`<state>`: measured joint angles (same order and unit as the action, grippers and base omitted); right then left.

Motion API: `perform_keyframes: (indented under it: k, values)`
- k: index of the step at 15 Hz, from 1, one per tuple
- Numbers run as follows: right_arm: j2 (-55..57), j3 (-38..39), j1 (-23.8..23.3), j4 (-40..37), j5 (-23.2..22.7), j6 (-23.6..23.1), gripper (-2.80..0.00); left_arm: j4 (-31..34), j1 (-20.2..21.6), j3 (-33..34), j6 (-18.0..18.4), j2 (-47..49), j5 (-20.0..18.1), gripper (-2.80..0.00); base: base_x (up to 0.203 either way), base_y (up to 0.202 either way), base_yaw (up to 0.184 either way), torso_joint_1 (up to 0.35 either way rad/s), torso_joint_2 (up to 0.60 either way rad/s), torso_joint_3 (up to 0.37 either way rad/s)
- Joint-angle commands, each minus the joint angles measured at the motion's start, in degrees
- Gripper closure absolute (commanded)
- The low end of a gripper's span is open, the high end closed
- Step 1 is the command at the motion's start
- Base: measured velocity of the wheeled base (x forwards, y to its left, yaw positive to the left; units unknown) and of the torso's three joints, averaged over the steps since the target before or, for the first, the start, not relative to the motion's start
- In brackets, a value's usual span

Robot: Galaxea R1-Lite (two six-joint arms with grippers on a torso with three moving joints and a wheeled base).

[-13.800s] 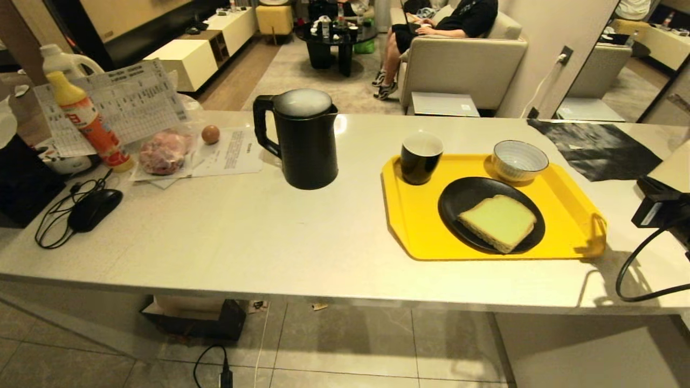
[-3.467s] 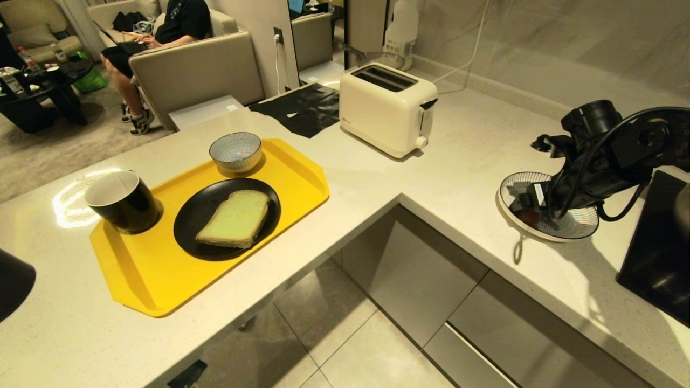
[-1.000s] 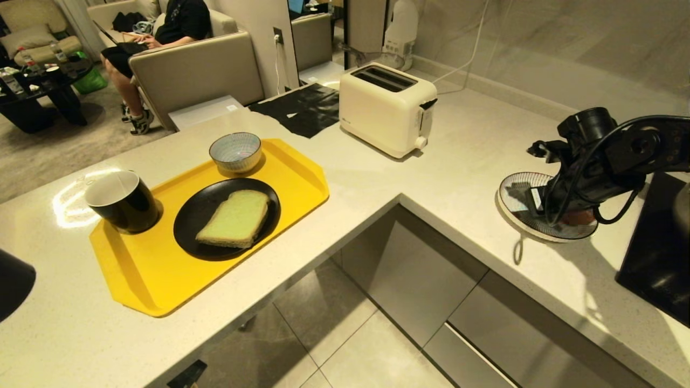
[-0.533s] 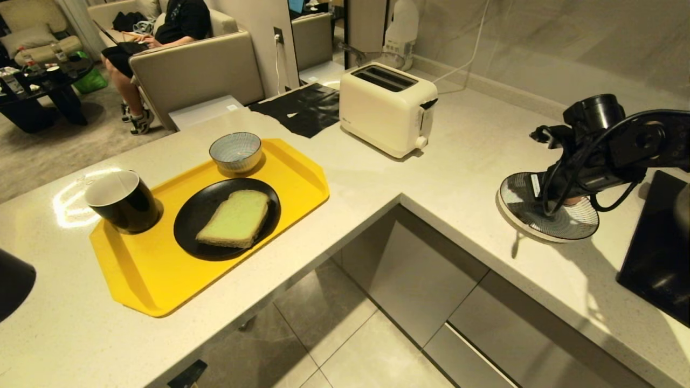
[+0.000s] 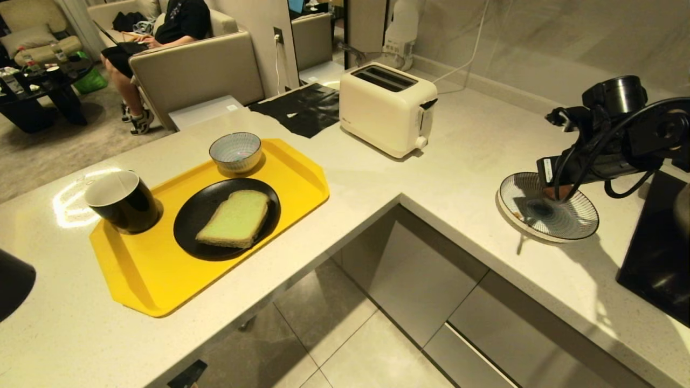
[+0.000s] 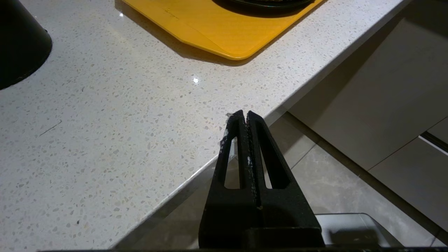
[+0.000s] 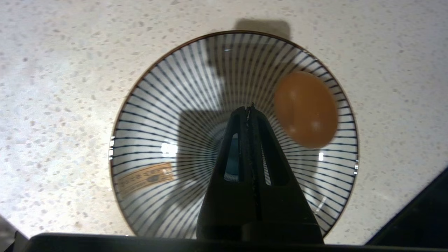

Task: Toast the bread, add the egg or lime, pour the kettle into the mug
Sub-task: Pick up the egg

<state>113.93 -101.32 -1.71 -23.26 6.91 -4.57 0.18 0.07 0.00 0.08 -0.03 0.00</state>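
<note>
The pale green bread point(image 5: 235, 218) lies on a black plate point(image 5: 188, 237) on the yellow tray point(image 5: 145, 280). At the tray's left end stands the black mug point(image 5: 121, 202). The orange-brown egg point(image 7: 305, 108) rests loose on a blue-striped plate point(image 7: 168, 105), seen at the right as the egg point(image 5: 558, 192) and the striped plate point(image 5: 566, 223). My right gripper point(image 7: 249, 106) hangs shut and empty above that plate, beside the egg. My left gripper point(image 6: 244, 112) is shut and empty over the counter's front edge. Only a black edge of the kettle point(image 5: 13, 285) shows at far left.
A cream toaster point(image 5: 385, 108) stands at the counter's inner corner, with a black mat point(image 5: 307, 108) to its left. A small striped bowl point(image 5: 235, 152) sits on the tray. A black hob point(image 5: 657, 258) lies right of the striped plate. A person sits on a sofa beyond.
My right arm has moved above the striped plate. The egg shows at a different spot on the plate, free of the fingers. Camera and left arm are still.
</note>
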Motion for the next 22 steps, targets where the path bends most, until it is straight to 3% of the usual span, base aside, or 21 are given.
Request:
perform_keyframes:
  k: [1, 7, 8, 9, 22]
  values:
    - [-0.3, 0.1, -1.0, -0.1, 0.0, -0.1, 0.00, 0.0, 0.0, 0.0, 0.0, 0.0, 0.0, 0.00, 0.000, 0.000, 0.000, 0.000, 0.00, 0.000]
    - [-0.5, 0.9, -3.0, -0.1, -0.1, -1.4, 0.00, 0.0, 0.0, 0.0, 0.0, 0.0, 0.0, 0.00, 0.000, 0.000, 0.000, 0.000, 0.00, 0.000]
    - [-0.5, 0.9, -3.1, -0.1, -0.1, -1.7, -0.19, 0.0, 0.1, 0.0, 0.0, -0.1, 0.0, 0.00, 0.000, 0.000, 0.000, 0.000, 0.00, 0.000]
    - [-0.4, 1.2, -3.5, -0.1, -0.1, -2.1, -2.80, 0.0, 0.1, 0.0, 0.0, 0.0, 0.0, 0.00, 0.000, 0.000, 0.000, 0.000, 0.00, 0.000]
    - [-1.8, 3.0, -4.3, -0.2, 0.0, -1.5, -2.80, 0.0, 0.1, 0.0, 0.0, 0.0, 0.0, 0.00, 0.000, 0.000, 0.000, 0.000, 0.00, 0.000]
